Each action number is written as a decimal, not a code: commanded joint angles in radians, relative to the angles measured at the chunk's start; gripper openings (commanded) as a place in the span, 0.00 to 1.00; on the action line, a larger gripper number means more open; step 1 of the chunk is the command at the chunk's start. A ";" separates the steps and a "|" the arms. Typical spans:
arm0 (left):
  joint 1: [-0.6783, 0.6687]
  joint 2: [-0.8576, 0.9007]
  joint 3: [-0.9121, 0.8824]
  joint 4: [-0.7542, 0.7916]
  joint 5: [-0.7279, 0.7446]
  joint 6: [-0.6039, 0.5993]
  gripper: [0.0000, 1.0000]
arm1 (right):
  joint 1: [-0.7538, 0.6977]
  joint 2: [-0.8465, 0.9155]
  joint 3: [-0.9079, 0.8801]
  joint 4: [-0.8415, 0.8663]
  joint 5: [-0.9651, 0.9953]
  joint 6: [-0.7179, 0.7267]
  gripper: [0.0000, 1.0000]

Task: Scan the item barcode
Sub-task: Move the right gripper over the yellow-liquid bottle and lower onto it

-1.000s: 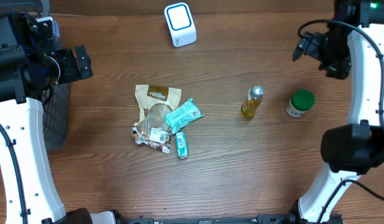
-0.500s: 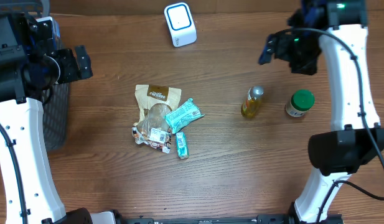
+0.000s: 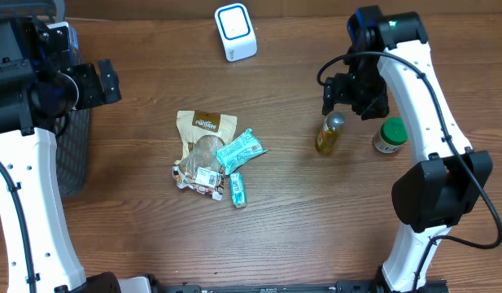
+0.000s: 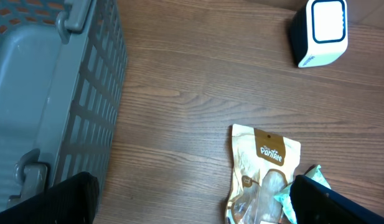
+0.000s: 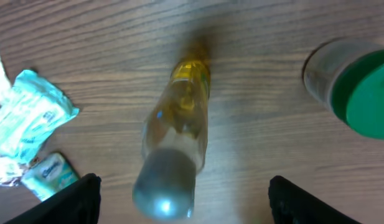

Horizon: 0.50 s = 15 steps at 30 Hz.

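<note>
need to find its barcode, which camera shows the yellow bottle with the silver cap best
The right wrist view: the bottle fills the middle, silver cap nearest the camera, though slightly blurred. Overhead shows it small, beside the green-lidded jar. The left wrist view misses it.

Clear glossy bottle (image 5: 179,118) stands on matt wood-grain table (image 3: 137,244).

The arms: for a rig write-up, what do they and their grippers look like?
The right arm and left arm are white rounded links joined by bulky black housings, with thin black cables looping alongside. The right gripper and left gripper are black, two-fingered. A green light glows on the right arm.
</note>
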 commanded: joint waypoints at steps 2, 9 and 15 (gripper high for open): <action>-0.002 0.002 0.011 0.003 -0.002 -0.006 1.00 | 0.007 -0.022 -0.074 0.056 0.013 0.003 0.77; -0.002 0.002 0.011 0.003 -0.002 -0.006 0.99 | 0.035 -0.022 -0.129 0.106 0.021 0.020 0.67; -0.002 0.002 0.011 0.003 -0.002 -0.006 1.00 | 0.035 -0.021 -0.174 0.134 0.028 0.027 0.67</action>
